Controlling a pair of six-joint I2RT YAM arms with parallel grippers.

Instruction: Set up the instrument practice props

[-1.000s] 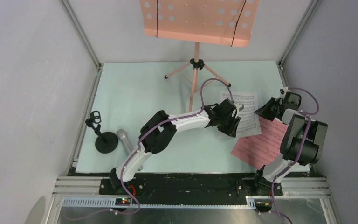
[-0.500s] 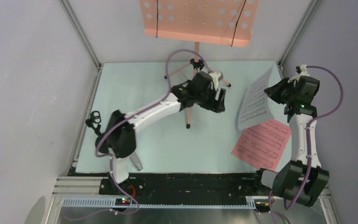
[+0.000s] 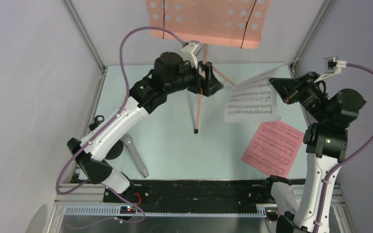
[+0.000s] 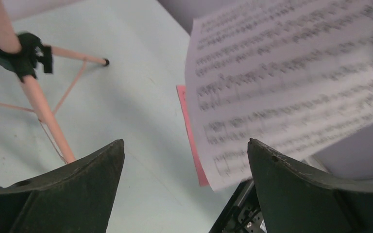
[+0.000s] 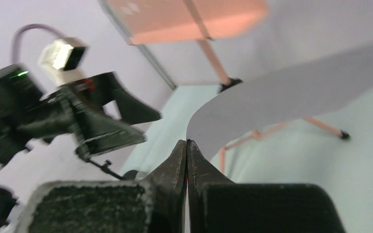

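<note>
the right gripper (image 5: 187,144) is clenched on one edge of the white sheet-music page (image 3: 251,96), with the paper pinched between its two pressed-together fingers. it holds the page curved in the air above the right side of the pale green table (image 3: 165,141), printed side towards the top camera. the pink sheet-music page (image 3: 273,147) lies flat on the table near the right front corner, just below the lifted page in the top view. the left gripper (image 3: 212,81) is released, jaws wide apart with nothing between them. it is raised close beside the pole of the salmon-pink tripod music stand (image 3: 200,104), near the black collar where the legs meet; i cannot tell whether it touches. the stand's perforated desk (image 3: 206,22) sits high at the far side. the grey handheld microphone (image 3: 135,155) lies on the table at the left front, just beside the small black round-based mic stand (image 3: 112,151), which the left arm partly hides.
</note>
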